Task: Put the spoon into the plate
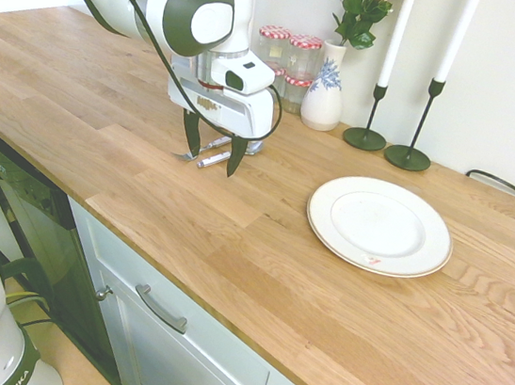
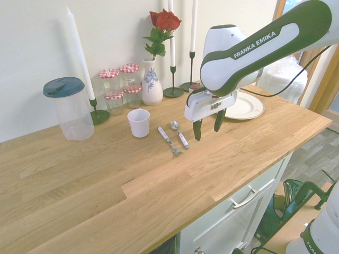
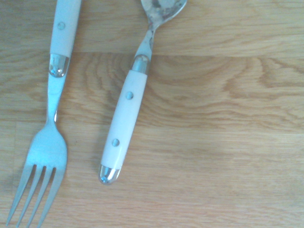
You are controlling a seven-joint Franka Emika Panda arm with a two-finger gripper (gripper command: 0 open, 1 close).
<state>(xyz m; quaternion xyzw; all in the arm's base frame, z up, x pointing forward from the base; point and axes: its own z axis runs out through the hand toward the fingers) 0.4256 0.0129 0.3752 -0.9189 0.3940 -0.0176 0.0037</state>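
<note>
Wrist view cuts off the spoon [image 3: 124,118] bowl and fork [image 3: 45,156] handle — first exterior view half-hides both.

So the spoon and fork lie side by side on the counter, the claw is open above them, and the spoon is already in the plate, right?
Not quite. The spoon is not in the plate; it lies on the counter beside the fork, as the second exterior view shows. The claw is open above them.

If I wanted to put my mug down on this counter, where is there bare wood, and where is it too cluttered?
Bare wood runs along the front edge, and between the spoon and the plate. The back wall is crowded: lidded container, jars, vase, candlesticks. The cup, fork and open gripper fill the middle.
</note>
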